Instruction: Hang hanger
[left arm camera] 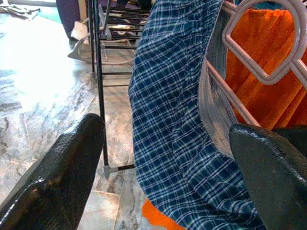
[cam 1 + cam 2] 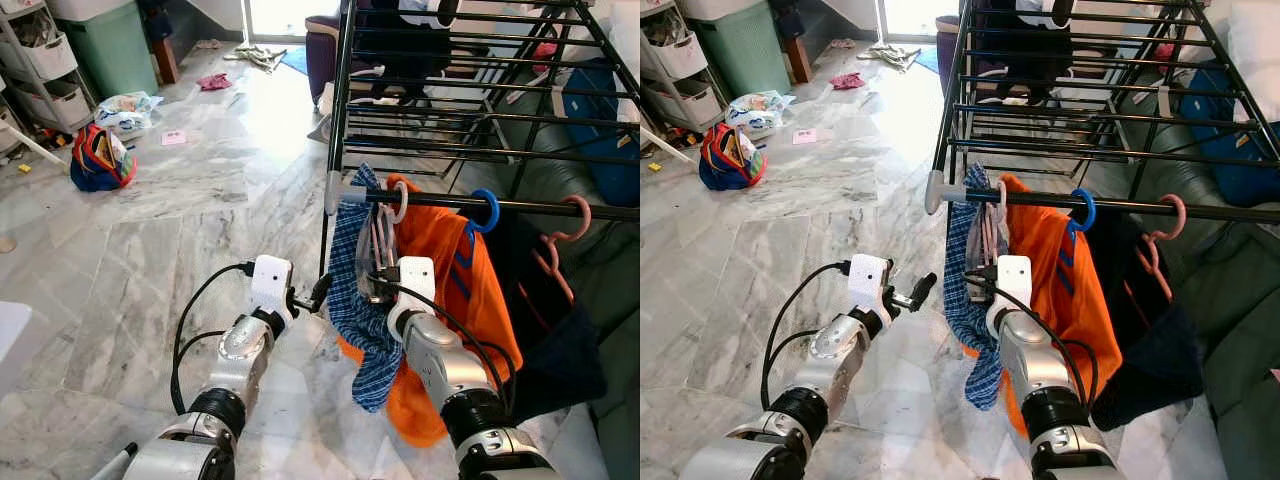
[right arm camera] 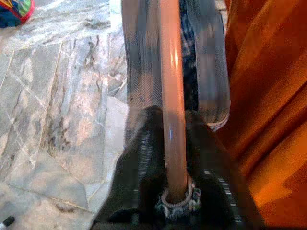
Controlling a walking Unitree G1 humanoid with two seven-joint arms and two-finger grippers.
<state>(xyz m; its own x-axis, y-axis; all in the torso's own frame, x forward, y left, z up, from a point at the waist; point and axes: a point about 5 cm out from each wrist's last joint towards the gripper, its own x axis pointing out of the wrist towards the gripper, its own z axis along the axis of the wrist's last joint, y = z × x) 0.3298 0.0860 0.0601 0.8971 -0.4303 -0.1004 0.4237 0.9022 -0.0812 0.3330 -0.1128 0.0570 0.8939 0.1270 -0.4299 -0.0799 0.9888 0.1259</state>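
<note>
Hanger [image 3: 172,96] pinched in right gripper [image 3: 170,143]; three hung.

L end effector [image 2: 318,292] fingers spread, arm fwd; R end effector [image 3: 169,158] clamped, arm raised.

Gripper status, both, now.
Left gripper: open, empty, facing the blue plaid cloth.
Right gripper: shut on the pink hanger by the rack rail.

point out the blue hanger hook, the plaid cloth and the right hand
blue hanger hook [image 2: 487,211]: left eye view, curve over rail
plaid cloth [image 1: 177,120]: left wrist view, middle of fabric
right hand [image 3: 169,139]: right wrist view, between fingertips
</note>
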